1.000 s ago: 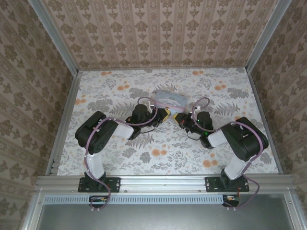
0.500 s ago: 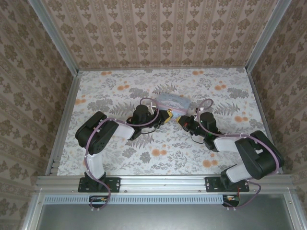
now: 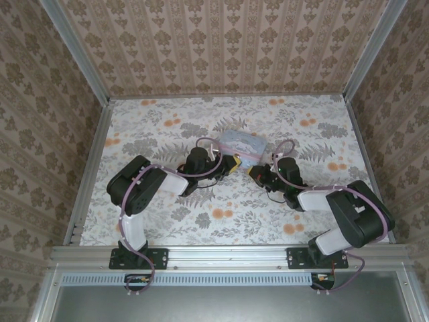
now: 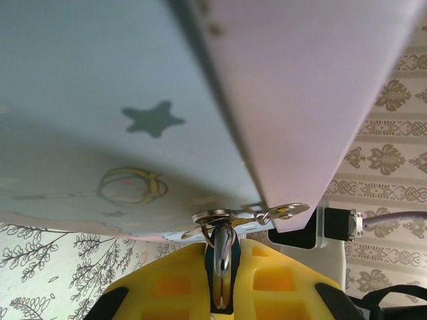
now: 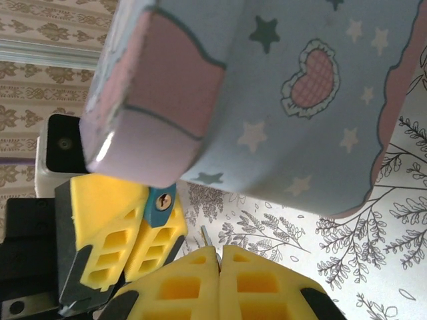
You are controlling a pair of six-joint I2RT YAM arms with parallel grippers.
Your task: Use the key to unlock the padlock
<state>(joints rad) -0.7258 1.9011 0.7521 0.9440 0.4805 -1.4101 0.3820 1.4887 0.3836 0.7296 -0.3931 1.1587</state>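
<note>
My left gripper (image 3: 232, 163) is shut on the small teal padlock (image 5: 160, 204), whose brass keyhole faces my right wrist camera. In the left wrist view the padlock's metal shackle (image 4: 224, 252) stands between the yellow fingers (image 4: 175, 280), passing through the hasp (image 4: 217, 217) of the pale blue tin (image 3: 240, 142). My right gripper (image 5: 220, 257) is shut on the key. Only the key's silver tip (image 5: 206, 237) sticks out, a short way right of and below the keyhole, not touching it. The two grippers (image 3: 255, 172) face each other just in front of the tin.
The pale blue cartoon tin (image 5: 287, 100) with pink edges is just beyond both grippers. Floral tablecloth (image 3: 154, 131) covers the table, with patterned walls (image 3: 221, 47) and aluminium rails on three sides. Open tabletop lies to the left, right and front of the arms.
My right arm's elbow has swung out to the right, and its gripper has shifted slightly nearer and to the right. The left gripper with the padlock has stayed put.
</note>
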